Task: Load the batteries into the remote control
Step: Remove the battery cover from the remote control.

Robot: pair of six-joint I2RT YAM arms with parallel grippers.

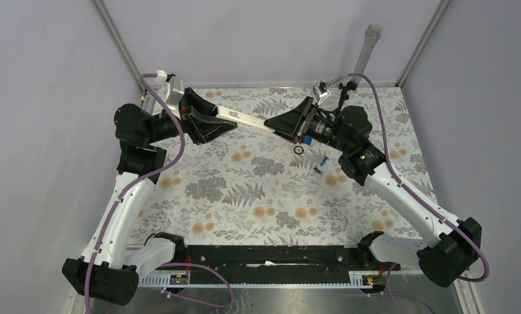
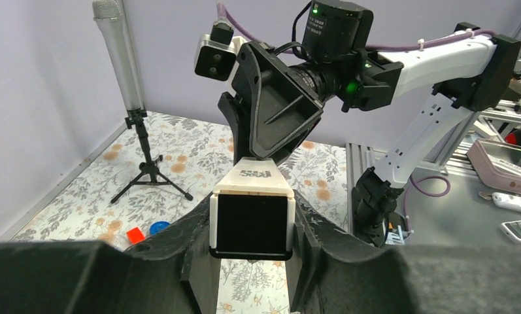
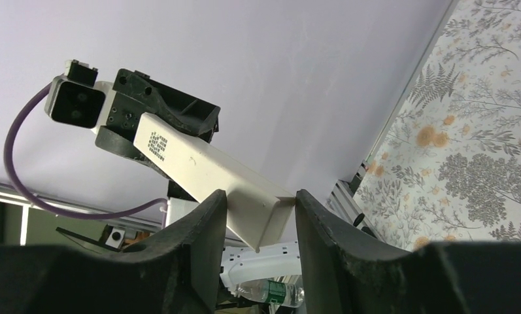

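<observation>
Remote control (image 1: 248, 120) is hanging above the table (image 1: 244, 196) in the upper middle of the top view, bridging 2 grippers. Left gripper (image 1: 223, 120) is pinching its dark end tight. Right gripper (image 1: 274, 125) is part open around the other end, fingers (image 3: 202, 229) on both sides of the white bar. Batteries (image 1: 321, 161) are lying on the table right of center, just below the right gripper, too small to count. Red block (image 2: 134, 234) and blue round piece (image 2: 157, 227) are sitting lower left in the left wrist view, near a tripod (image 2: 150, 173)
</observation>
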